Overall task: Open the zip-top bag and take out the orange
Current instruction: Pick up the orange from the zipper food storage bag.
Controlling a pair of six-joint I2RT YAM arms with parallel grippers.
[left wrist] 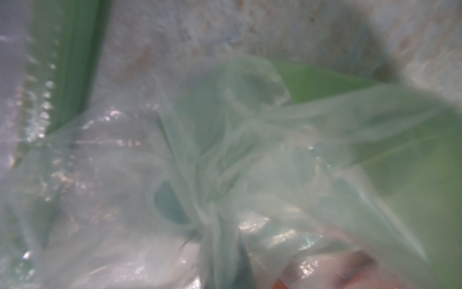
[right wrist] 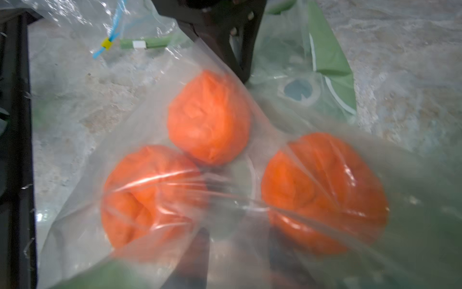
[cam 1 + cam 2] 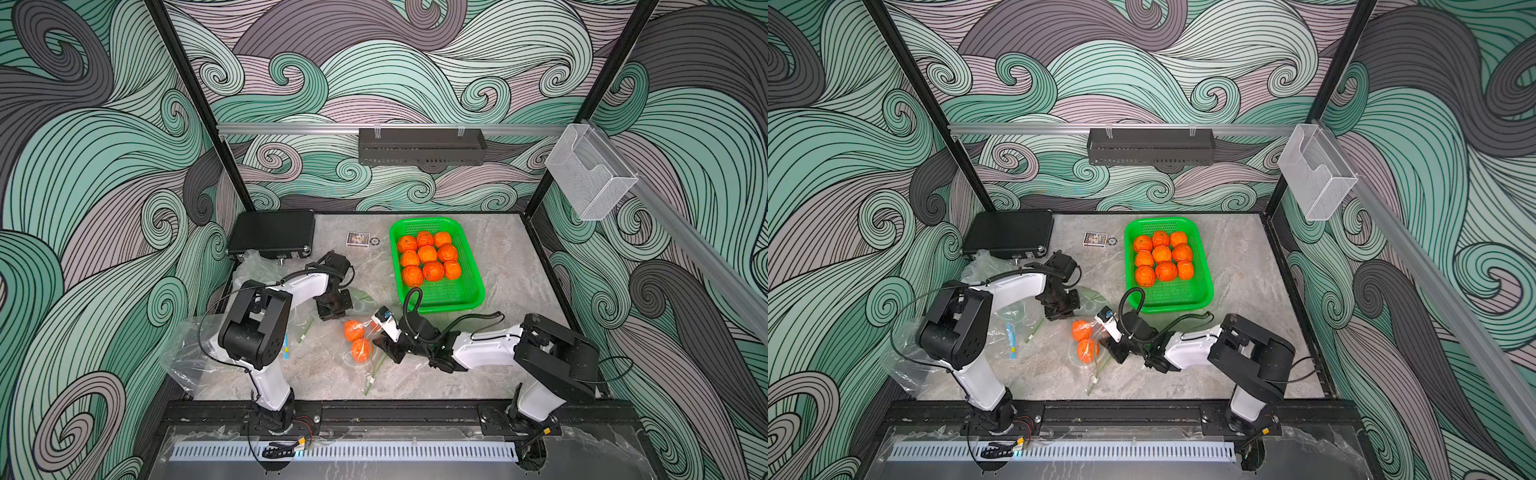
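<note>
On the grey mottled bench [image 3: 498,270] lies the clear zip-top bag with green zip strip [image 2: 75,225], three round oranges [image 2: 208,117] inside, none extracted. The left claw [image 2: 243,73] clamps its film; the right claw [image 3: 379,345] stands part open. Zip state unclear.

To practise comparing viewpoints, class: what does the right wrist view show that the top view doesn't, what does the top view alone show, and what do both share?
Right wrist only: three whole oranges inside the zip-top bag; the top view shows just two and part of a third there. Top only: the green basket holding nine more oranges, and the black case. Both: the bag, oranges inside it, and the marbled table.
</note>
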